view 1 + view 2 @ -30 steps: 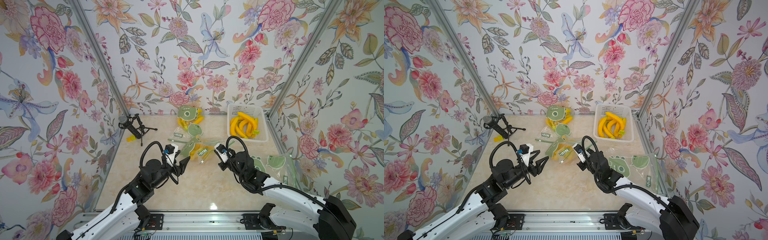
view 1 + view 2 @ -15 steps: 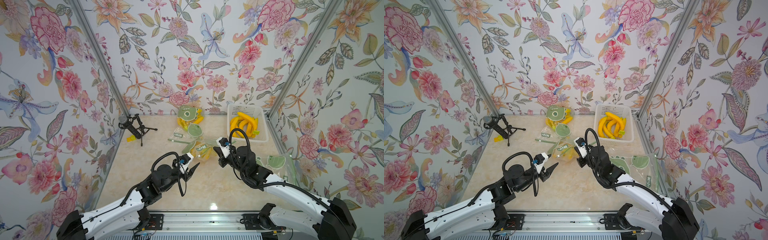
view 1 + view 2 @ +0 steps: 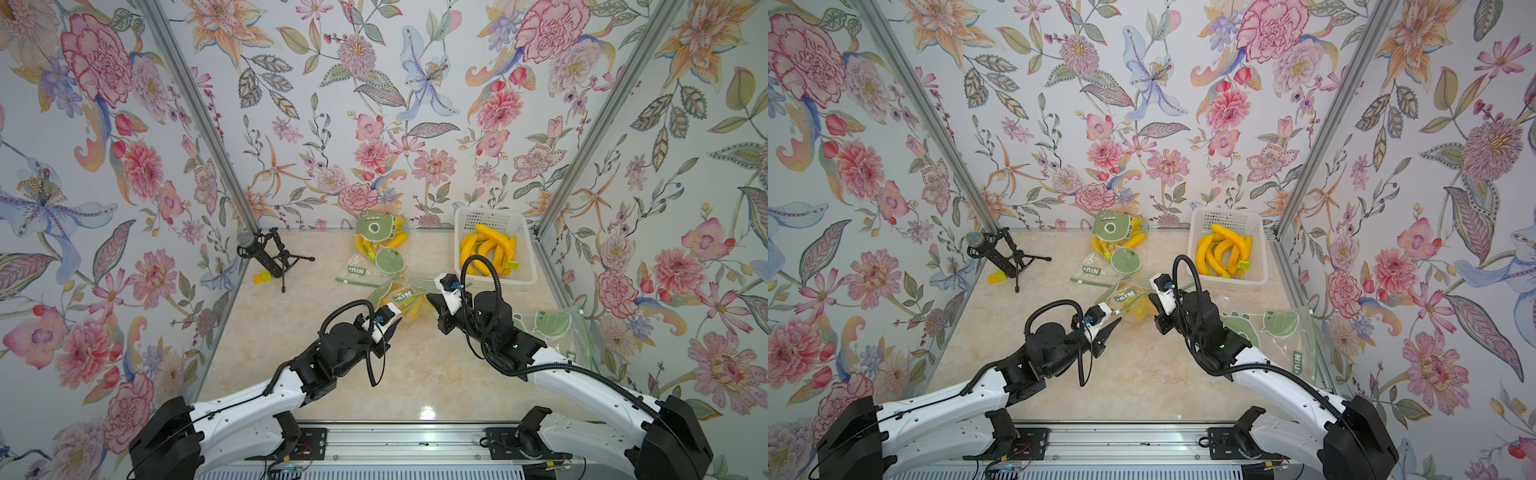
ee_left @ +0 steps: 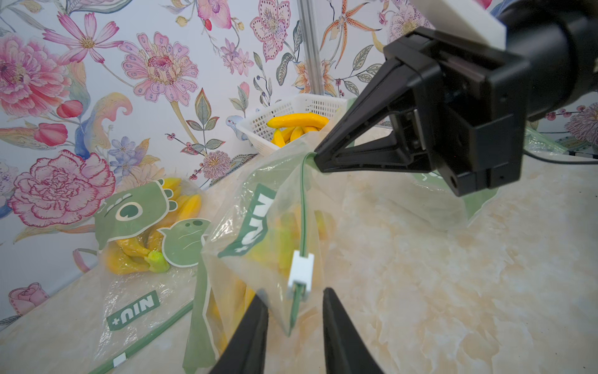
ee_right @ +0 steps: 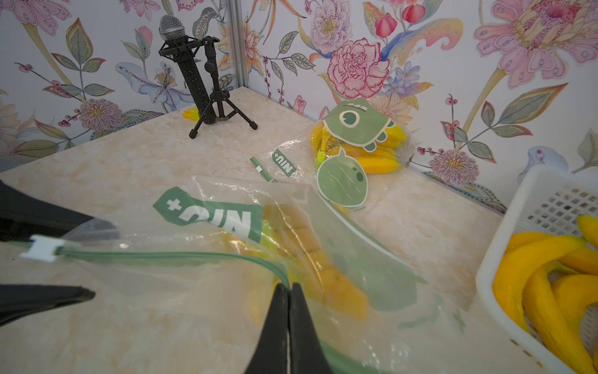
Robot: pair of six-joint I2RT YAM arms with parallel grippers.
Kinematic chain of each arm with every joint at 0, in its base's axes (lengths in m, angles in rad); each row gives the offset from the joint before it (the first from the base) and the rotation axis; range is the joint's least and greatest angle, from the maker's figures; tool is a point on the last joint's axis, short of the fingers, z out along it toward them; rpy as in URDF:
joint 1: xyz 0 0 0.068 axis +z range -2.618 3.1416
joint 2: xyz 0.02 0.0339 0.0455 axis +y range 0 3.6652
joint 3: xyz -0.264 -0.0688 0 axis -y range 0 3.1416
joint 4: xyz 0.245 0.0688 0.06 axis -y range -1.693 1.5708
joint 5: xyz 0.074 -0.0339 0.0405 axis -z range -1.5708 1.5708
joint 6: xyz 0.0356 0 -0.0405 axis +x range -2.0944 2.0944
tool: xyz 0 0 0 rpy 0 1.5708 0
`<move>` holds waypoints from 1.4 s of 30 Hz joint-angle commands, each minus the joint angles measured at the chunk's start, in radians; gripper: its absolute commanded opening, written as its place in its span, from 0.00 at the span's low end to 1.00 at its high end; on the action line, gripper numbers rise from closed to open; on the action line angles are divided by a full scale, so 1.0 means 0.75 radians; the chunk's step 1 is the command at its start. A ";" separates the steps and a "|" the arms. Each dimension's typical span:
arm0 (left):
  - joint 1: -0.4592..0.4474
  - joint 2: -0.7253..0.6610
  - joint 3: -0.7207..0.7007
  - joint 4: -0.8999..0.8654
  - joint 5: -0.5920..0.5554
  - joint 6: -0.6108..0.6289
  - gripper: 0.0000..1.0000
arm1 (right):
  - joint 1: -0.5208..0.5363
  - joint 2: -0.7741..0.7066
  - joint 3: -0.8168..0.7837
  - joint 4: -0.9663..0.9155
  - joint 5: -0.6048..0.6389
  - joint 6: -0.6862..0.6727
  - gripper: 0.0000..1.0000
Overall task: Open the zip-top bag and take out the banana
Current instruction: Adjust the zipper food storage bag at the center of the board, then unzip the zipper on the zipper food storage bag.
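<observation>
Anchor and pull: the right gripper (image 4: 319, 158) hoists one end of the zip-top bag (image 4: 259, 223) off the marble table (image 3: 415, 374). Its fingers (image 5: 275, 317) are pressed together on the green zip strip (image 4: 303, 200), so the closure hangs taut and runs down to the white slider (image 4: 301, 270). The lift appears meant to give the other arm something to pull against: with that end pinned, the slider can be drawn along the strip. The left gripper (image 4: 294, 323) sits at the low end, its fingers (image 4: 252, 327) parted, one on each side of the bag's corner just below the slider. They bracket the plastic, though whether either pad touches it cannot be told, and nothing is held. The banana (image 5: 323, 272) is inside the bag, whose zip looks shut, a yellow blur behind the film sagging toward the table. The bag hangs between the two arms near the table's middle. A white basket (image 3: 490, 214) of loose bananas stands in the far right corner, likely the drop-off. Another filled bag (image 3: 376, 232) leans at the back wall and an emptied one (image 3: 557, 328) lies flat beside the right arm
</observation>
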 commanded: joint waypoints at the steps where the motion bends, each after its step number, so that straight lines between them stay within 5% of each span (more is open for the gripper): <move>1: 0.020 0.029 0.042 0.077 0.020 0.005 0.27 | -0.010 0.001 0.007 0.017 -0.019 0.040 0.00; 9: 0.042 0.056 0.061 0.062 0.043 -0.015 0.04 | -0.034 0.000 -0.011 0.010 -0.023 0.067 0.00; 16: 0.046 0.029 0.066 0.018 0.065 -0.002 0.00 | -0.077 -0.052 -0.092 0.095 -0.234 -0.025 0.00; 20: 0.046 0.032 0.093 -0.057 0.110 0.032 0.00 | -0.049 -0.151 -0.200 0.267 -0.493 -0.167 0.31; 23: 0.046 0.042 0.110 -0.096 0.161 0.052 0.00 | -0.004 -0.151 -0.204 0.286 -0.581 -0.266 0.39; 42: 0.046 0.067 0.143 -0.181 0.328 0.099 0.00 | 0.053 -0.046 -0.111 0.293 -0.684 -0.413 0.33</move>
